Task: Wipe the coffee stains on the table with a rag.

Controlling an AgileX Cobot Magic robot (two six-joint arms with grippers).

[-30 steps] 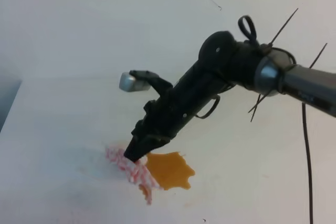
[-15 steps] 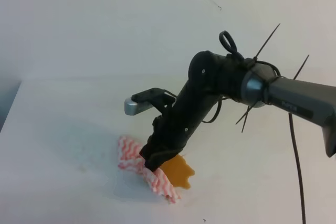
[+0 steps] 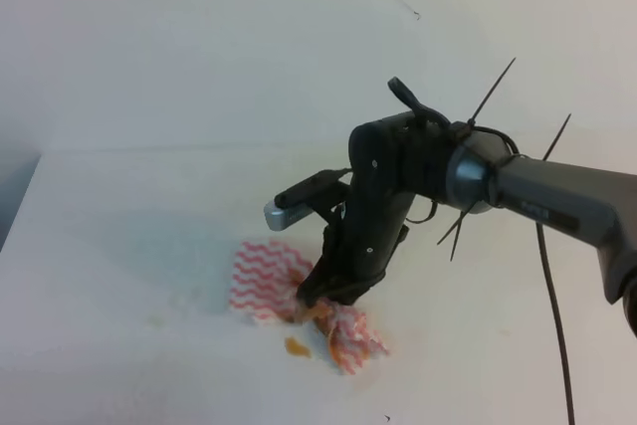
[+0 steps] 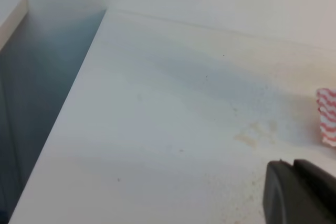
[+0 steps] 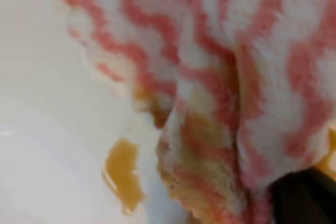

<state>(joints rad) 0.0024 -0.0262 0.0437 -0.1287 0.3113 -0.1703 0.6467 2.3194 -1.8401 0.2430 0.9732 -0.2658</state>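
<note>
Striped rag [image 3: 267, 281] covering stains [image 3: 297, 347], pincer [image 3: 323, 298] seemingly clamped

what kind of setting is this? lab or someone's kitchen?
Looks like a lab test bench, not a kitchen: a bare white table against a plain white wall, with only a staged coffee stain and a striped rag under the right gripper.

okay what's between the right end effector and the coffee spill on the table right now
The rag. In the exterior high view the right end effector presses it onto the spill; only a small coffee stain shows beside it.
</note>
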